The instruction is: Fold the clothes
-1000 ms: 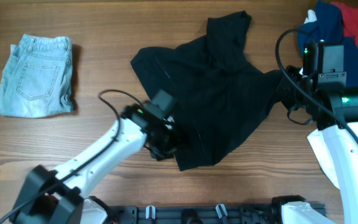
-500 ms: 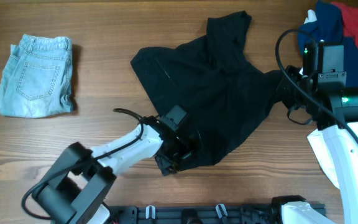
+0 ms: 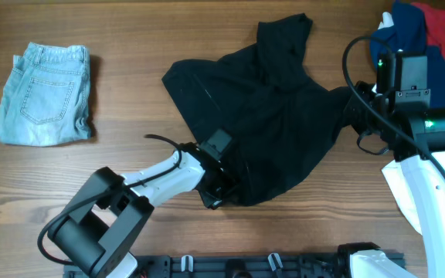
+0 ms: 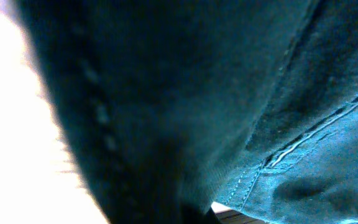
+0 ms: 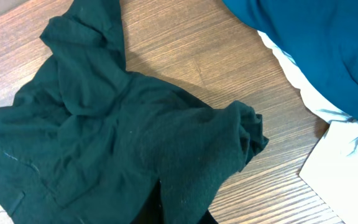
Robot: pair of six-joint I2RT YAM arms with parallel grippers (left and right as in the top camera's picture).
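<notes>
Overhead, we see the black trousers point(image 3: 269, 116) crumpled mid-table, their long axis running from the near hem, where the left gripper point(image 3: 216, 194) is buried in cloth, to a narrow end pointing at the far edge; the right gripper point(image 3: 354, 114) sits at their right tip. The left wrist view is all fabric and a stitched hem, so we cannot tell that gripper's state. The right wrist view shows cloth bunching up towards the hidden right gripper, its state likewise unclear.

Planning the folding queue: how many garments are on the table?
5: jeans far left, black trousers centre, navy garment, red garment and white cloth piled top right; the pile may hide more.
</notes>
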